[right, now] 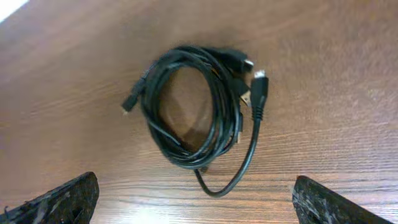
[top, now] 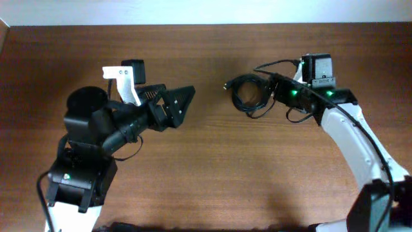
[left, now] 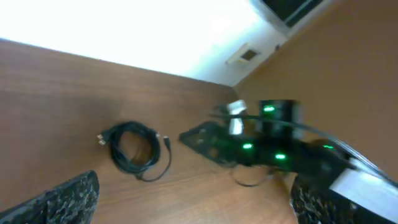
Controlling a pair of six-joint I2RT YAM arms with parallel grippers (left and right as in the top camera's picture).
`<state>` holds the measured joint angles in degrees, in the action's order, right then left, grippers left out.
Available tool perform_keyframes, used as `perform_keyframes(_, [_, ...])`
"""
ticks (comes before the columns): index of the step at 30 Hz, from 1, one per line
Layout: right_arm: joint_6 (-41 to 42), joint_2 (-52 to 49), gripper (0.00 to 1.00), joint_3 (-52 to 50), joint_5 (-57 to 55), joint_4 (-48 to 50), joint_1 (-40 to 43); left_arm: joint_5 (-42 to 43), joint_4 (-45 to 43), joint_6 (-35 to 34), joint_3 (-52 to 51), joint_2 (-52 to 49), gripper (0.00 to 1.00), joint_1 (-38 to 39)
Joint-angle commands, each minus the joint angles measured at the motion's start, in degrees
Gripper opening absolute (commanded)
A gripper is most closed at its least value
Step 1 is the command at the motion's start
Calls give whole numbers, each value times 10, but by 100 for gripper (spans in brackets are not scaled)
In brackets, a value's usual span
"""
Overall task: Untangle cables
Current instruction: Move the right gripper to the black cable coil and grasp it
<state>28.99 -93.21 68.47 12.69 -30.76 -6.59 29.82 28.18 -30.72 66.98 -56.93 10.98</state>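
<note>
Cables are one tight coil near the far edge of the tabletop, right of middle. Right hand hovers just beside them, wide open, empty; left hand is the same, well apart. My worry: pinching the whole coil would just drag it and cinch the loops tighter

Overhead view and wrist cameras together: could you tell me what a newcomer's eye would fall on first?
A coiled black cable bundle lies on the brown wooden table right of centre, with connectors sticking out of the loop. The right arm points at it from close by, green lights glowing and jaws spread wide. The left arm sits further off to the left, its jaws open too.
</note>
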Motion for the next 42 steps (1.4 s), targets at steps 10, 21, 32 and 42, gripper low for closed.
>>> perform_keyframes(10, [367,-84,76,10,-77,35,-69,84,-42,-12,11,22,99,2])
perform_keyframes(21, [366,-132,73,10,-105,-12,-77,90,-42,-28,11,22,99,2])
perform_keyframes(32, [360,-163,9,10,-104,77,-112,90,-41,-27,11,22,99,2])
perform_keyframes(42, [358,-163,43,10,-127,79,-110,90,-41,-27,11,22,99,2])
